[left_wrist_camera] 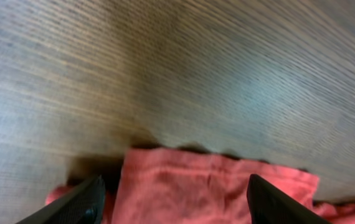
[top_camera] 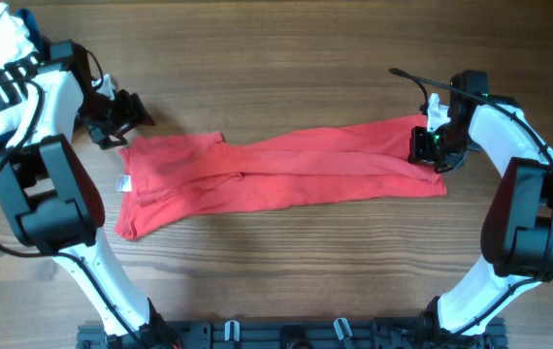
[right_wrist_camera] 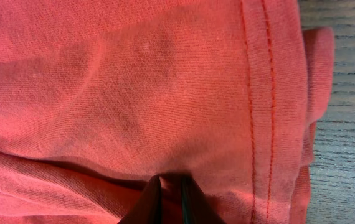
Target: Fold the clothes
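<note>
T-shirt (top_camera: 276, 174) between right fingers (right_wrist_camera: 148, 204)

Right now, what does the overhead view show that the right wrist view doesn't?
Overhead only: the whole red shirt stretched across the table, with the left gripper open beside one end. Right wrist only: the stitched hem up close, right gripper pinched shut on cloth. Both: the red shirt on wood.

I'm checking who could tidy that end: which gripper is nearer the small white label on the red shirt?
Left. The left gripper hovers open just beyond the shirt edge near the white label; the right gripper pinches the red T-shirt at the far end.
</note>
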You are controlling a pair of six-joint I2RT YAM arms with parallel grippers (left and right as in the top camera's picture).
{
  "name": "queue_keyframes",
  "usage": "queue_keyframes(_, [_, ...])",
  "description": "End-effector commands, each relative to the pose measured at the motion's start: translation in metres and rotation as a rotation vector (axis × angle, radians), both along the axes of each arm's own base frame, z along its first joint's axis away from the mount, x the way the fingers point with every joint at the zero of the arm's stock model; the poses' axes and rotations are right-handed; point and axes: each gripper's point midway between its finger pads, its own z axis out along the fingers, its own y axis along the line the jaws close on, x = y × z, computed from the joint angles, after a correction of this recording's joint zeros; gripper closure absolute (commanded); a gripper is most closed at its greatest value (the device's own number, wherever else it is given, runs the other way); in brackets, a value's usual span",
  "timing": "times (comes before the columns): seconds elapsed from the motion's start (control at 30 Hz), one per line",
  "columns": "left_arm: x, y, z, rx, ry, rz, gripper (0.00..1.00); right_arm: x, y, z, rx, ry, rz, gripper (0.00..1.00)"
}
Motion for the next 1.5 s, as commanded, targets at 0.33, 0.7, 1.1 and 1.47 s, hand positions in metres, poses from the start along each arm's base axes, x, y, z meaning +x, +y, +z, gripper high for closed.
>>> queue_keyframes(0.33, [0.002, -0.022, -0.021, 0.021, 0.031, -0.056, 0.49, -0.006, 0.005, -0.006, 0.025, 0.028, -0.006, 0.88])
queue_keyframes(0.7, [-0.008, 0.002, -0.026, 0.179, 0.087, -0.061, 0.53, -0.006, 0.005, -0.006, 0.025, 0.030, -0.006, 0.88])
queue_keyframes(1.1, [-0.024, 0.001, -0.041, 0.183, 0.131, -0.066, 0.62, -0.006, 0.005, -0.006, 0.025, 0.031, -0.003, 0.88])
queue_keyframes(1.47, [-0.020, 0.002, -0.042, 0.186, 0.112, -0.063, 0.96, -0.007, 0.005, -0.006, 0.026, 0.035, -0.003, 0.88])
